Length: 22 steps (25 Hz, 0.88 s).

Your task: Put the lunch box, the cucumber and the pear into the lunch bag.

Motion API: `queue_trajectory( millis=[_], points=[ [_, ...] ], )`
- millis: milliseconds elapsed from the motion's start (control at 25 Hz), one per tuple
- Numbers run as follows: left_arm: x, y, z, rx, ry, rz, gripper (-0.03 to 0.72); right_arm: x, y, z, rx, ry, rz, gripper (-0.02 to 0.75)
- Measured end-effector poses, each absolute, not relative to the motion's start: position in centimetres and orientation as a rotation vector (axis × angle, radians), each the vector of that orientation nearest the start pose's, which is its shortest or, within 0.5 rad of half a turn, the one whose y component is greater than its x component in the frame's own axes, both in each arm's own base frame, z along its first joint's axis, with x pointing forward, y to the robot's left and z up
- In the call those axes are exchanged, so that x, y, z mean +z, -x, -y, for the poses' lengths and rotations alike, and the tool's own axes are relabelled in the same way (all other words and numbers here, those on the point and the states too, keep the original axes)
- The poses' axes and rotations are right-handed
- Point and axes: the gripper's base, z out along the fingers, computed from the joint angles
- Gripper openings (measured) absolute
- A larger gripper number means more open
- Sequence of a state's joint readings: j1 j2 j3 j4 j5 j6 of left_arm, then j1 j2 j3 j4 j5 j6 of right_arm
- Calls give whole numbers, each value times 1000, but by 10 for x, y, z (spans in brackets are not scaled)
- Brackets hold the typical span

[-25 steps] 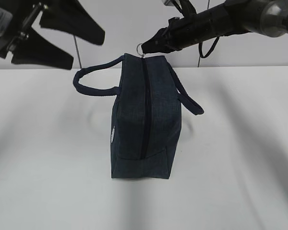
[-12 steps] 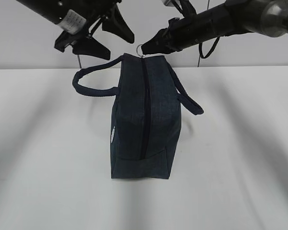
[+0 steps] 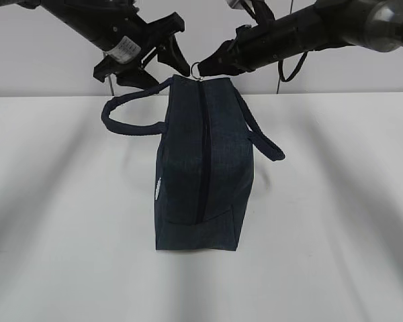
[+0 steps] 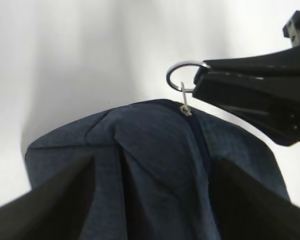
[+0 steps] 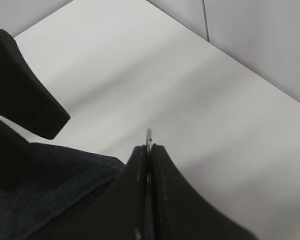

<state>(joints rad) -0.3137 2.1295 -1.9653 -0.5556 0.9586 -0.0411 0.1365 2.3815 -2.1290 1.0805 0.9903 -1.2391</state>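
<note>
Lunch bag (image 3: 203,168): mid-table, toward the far edge; long axis front to back, zipper uppermost, closed.
Ring pull (image 4: 182,77): at the bag's far end.
Right gripper (image 3: 211,65): jaws pinched tight on the ring pull.
Left gripper (image 3: 162,57): jaws spread wide, empty, straddling the bag's far end.
Progress: late judging by closed zipper; lunch box, cucumber, pear nowhere in view.

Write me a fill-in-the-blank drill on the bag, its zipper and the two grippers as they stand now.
1. The right gripper is shut on the zipper's metal ____.
2. The zipper along the bag is fully ____.
3. The left gripper, near the far end of the bag, has its jaws ____.
4. One ____ loops out to the left over the table.

Missing words: ring; closed; open; handle
</note>
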Motion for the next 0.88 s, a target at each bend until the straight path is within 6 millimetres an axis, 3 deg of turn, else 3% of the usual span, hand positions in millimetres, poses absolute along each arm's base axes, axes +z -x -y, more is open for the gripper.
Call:
queue_trajectory(
  millis=[160, 400, 520, 880],
  points=[
    [273, -448, 186, -829, -88, -2602, 420, 226, -511, -138, 797, 981, -1940, -16],
    [273, -449, 190, -835, -80, -2575, 138, 226, -512, -138, 793, 977, -1941, -16],
    [271, -449, 191, -838, -81, -2577, 36, 220, -513, -138, 796, 974, -1950, -16],
    [273, -448, 196, -915, -117, -2563, 15, 212, -520, -137, 766, 926, -1949, -16]
  ],
)
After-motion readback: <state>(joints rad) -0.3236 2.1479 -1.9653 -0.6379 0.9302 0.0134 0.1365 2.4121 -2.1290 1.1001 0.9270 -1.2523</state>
